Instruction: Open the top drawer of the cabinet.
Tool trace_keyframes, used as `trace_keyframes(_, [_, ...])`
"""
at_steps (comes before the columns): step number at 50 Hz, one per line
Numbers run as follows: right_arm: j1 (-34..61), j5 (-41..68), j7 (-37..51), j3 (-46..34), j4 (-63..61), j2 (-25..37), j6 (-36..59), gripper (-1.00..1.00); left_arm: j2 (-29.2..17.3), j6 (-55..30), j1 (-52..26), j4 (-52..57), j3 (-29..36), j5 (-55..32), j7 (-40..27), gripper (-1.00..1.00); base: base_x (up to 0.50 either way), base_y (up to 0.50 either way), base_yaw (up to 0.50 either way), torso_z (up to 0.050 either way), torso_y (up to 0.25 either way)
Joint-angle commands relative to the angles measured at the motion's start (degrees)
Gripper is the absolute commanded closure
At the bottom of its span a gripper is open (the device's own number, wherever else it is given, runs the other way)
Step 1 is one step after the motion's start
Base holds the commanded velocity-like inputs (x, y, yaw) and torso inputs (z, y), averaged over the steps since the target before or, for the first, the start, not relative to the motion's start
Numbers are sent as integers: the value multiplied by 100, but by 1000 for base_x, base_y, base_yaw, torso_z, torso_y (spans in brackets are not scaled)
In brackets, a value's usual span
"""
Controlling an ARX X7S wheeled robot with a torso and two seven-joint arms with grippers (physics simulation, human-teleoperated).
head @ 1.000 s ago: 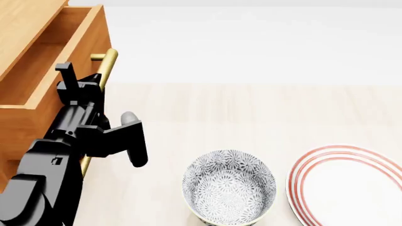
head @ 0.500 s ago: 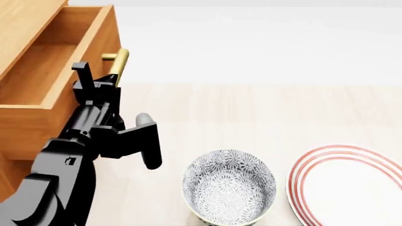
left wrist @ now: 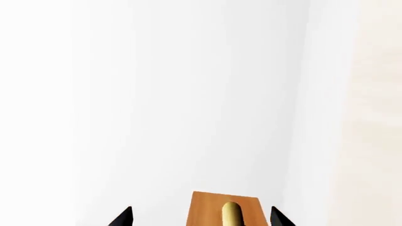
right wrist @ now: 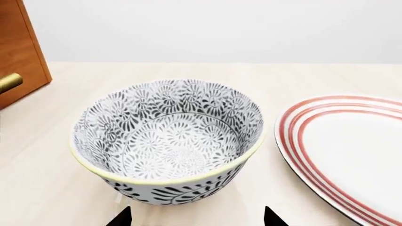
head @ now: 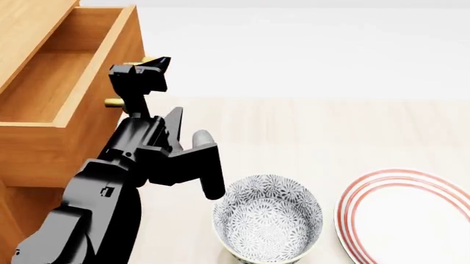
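While the top drawer [head: 59, 82] sits pulled well out of the cabinet [head: 22, 198] at the head view's left, its light wood inside showing, the left end effector [head: 140, 74] is up at the drawer front by the brass handle [head: 114, 102], which is mostly hidden behind the black arm [head: 147, 159]. Left wrist view shows the handle end [left wrist: 231, 214] and a strip of drawer front between the two dark fingertips [left wrist: 122, 217], which stand apart on either side without touching it: spread, not pinching. Patterned bowl [head: 268, 220] sits on the pale bench [head: 309, 132] just right of the arm's elbow, close to it; red-ringed plate [head: 408, 214] is just beside the bowl, further right. Right end effector [right wrist: 196, 219] hovers low in front of the bowl, only its tips in frame, spread, holding nothing. A lower brass handle [right wrist: 9, 82] shows at the cabinet edge in the right wrist view.
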Motion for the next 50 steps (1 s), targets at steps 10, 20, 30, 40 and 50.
trace_keyframes(10, [-5,26,26,-37,-28,35,-14,-100,461,-381,406,1272,-319,-440,381,-100,0,0,0,0,0])
trace_keyframes(20, [21,70,43,-35,-16,39,15,-100,721,-1150,242,2119,-985,-672,650,-100,0,0,0,0,0])
trace_keyframes(30, [16,76,46,-65,-8,48,6,-100,860,-1704,31,2730,-1459,-975,665,-100,0,0,0,0,0])
trace_keyframes(40, [27,84,42,-93,21,51,1,-100,790,-1680,-288,2292,-2009,-1494,125,-100,0,0,0,0,0])
trace_keyframes(50, [31,92,37,-114,73,50,-31,-100,613,-1151,-583,1312,-2479,-1824,-362,-100,0,0,0,0,0])
